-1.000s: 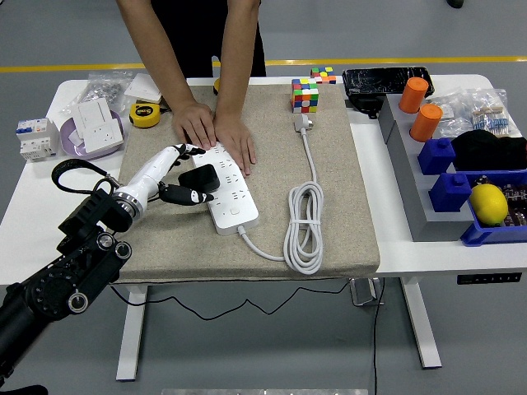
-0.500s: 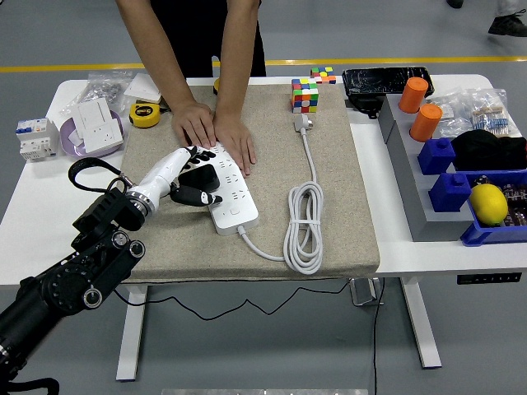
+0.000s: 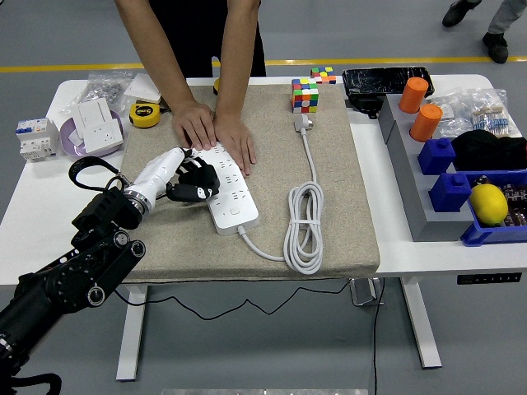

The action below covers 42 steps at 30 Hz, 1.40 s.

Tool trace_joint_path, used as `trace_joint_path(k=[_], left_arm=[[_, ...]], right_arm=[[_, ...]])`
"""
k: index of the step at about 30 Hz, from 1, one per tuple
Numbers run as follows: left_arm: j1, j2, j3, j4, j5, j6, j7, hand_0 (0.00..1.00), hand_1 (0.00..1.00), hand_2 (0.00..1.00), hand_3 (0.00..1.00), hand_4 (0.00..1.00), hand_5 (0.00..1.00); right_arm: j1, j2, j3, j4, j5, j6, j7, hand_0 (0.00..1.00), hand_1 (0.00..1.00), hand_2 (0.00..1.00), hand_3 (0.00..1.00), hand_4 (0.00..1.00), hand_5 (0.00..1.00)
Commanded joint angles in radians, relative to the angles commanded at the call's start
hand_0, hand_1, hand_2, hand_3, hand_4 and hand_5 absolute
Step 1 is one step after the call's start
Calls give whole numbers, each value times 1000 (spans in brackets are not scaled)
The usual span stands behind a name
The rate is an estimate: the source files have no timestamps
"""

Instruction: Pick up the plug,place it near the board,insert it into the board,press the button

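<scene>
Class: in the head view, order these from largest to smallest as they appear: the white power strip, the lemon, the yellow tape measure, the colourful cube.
1. white power strip
2. lemon
3. colourful cube and yellow tape measure: look alike, not ranked.

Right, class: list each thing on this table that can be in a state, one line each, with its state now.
Black plug: gripped, at the strip's sockets; seating not visible.
White power strip: flat on mat, pinned by person's hands.
Left hand: shut on plug.
White cable: coiled, tied round its middle.
Colourful puzzle cube: scrambled.
Orange-lidded containers: closed.
</scene>
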Motion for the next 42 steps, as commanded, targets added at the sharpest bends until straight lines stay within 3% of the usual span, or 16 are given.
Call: trace_joint_path(k=[3, 4, 15, 16, 29, 36, 42], left_arm=[[-1, -1, -3, 2, 31, 5, 2, 503, 594, 545, 553, 818, 254], [-1, -1, -3, 2, 34, 6, 1, 441, 520, 519, 537, 687, 189], [7, 3, -6, -2, 45, 5, -4, 406, 495, 481, 507, 654, 182], [8, 4, -6, -3, 41, 5, -5, 421, 500, 445, 446, 598, 168], [29, 27, -29, -46, 65, 2, -18, 427, 508, 443, 407, 558, 125], [70, 48, -117, -163, 101, 3, -14, 427, 507, 444, 396, 560, 131], [117, 108, -175, -239, 107, 4, -13, 431, 507, 432, 383, 551, 145]], right_arm=[[0, 0, -1, 0, 2, 0, 0, 801, 722, 715, 710, 998, 828], [0, 0, -1, 0, 3, -1, 1, 800, 722, 715, 710, 998, 827], [-2, -1, -3, 0, 1, 0, -1, 801, 721, 715, 709, 998, 827], [-2, -1, -4, 0, 2, 0, -1, 801, 722, 715, 707, 998, 826], [-9, 0, -3, 0, 3, 0, -1, 800, 722, 715, 707, 998, 824], [-10, 2, 4, 0, 1, -1, -1, 800, 722, 715, 707, 998, 825], [-4, 1, 9, 0, 2, -1, 2, 800, 722, 715, 706, 998, 823]])
